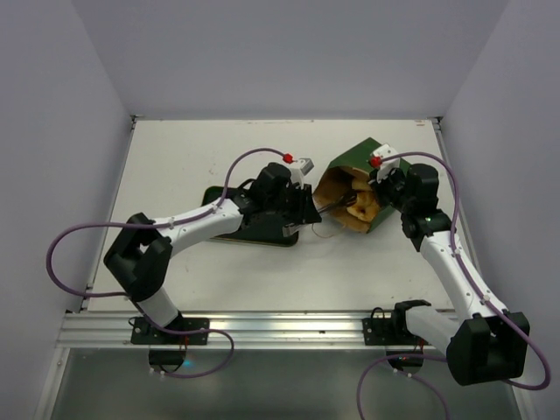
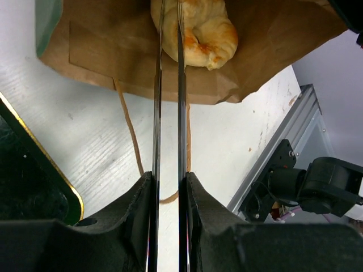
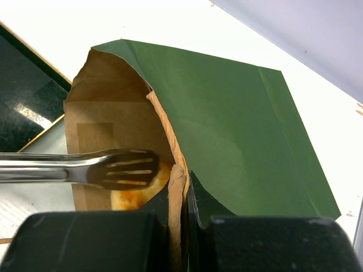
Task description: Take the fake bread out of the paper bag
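Note:
The dark green paper bag (image 1: 360, 166) lies on its side, its brown mouth facing left. My left gripper (image 1: 302, 208) is shut on metal tongs (image 2: 169, 113), whose arms reach into the bag's mouth. The tong tips (image 3: 122, 169) lie against a yellow-orange roll (image 2: 203, 31) inside the bag; it also shows in the right wrist view (image 3: 136, 195). My right gripper (image 1: 382, 186) is shut on the bag's rim (image 3: 180, 187), pinching the paper between its fingers. Another, paler bread piece shows behind the roll.
A dark rectangular tray (image 1: 254, 232) with a gold edge lies under my left arm, left of the bag; its corner shows in the left wrist view (image 2: 34, 187). The bag's string handle (image 2: 131, 133) trails on the white table. The table's metal rail (image 1: 262, 328) runs along the near edge.

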